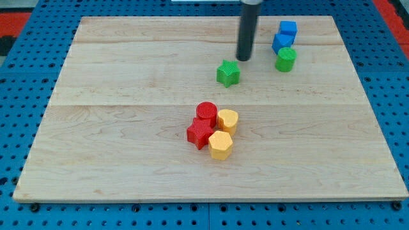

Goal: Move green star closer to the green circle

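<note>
The green star lies on the wooden board a little right of centre, in the upper half. The green circle stands to its right and slightly higher, about a block's width of bare wood and more between them. My tip is just above and to the right of the green star, close to it but apart, and left of the green circle. The dark rod rises from the tip to the view's top edge.
Two blue blocks sit just above the green circle, touching it in a column. Below centre is a tight cluster: a red circle, a red star and a yellow heart and a yellow hexagon.
</note>
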Available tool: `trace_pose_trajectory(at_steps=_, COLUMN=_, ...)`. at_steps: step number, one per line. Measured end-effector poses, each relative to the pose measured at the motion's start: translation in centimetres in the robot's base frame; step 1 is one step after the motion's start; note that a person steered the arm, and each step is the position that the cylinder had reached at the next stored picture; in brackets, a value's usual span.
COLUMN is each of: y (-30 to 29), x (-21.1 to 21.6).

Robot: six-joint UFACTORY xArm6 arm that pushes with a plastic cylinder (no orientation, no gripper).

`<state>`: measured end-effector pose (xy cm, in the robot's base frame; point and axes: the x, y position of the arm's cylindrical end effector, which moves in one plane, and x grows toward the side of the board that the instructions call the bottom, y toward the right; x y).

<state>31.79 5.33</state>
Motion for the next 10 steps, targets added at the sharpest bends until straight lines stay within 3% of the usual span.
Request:
trace_pose_trajectory(at_steps=2, y=-5.7, x=1.2)
trace_pose_trajectory(at_steps=4, y=-7.1, x=2.6)
trace_pose_trajectory(at_steps=6, y=-6.9, x=4.0)
trace_pose_trajectory(at_steps=8, y=-1.4, x=5.5)
trace_pose_trajectory(at_steps=10, y=-0.1, x=5.5)
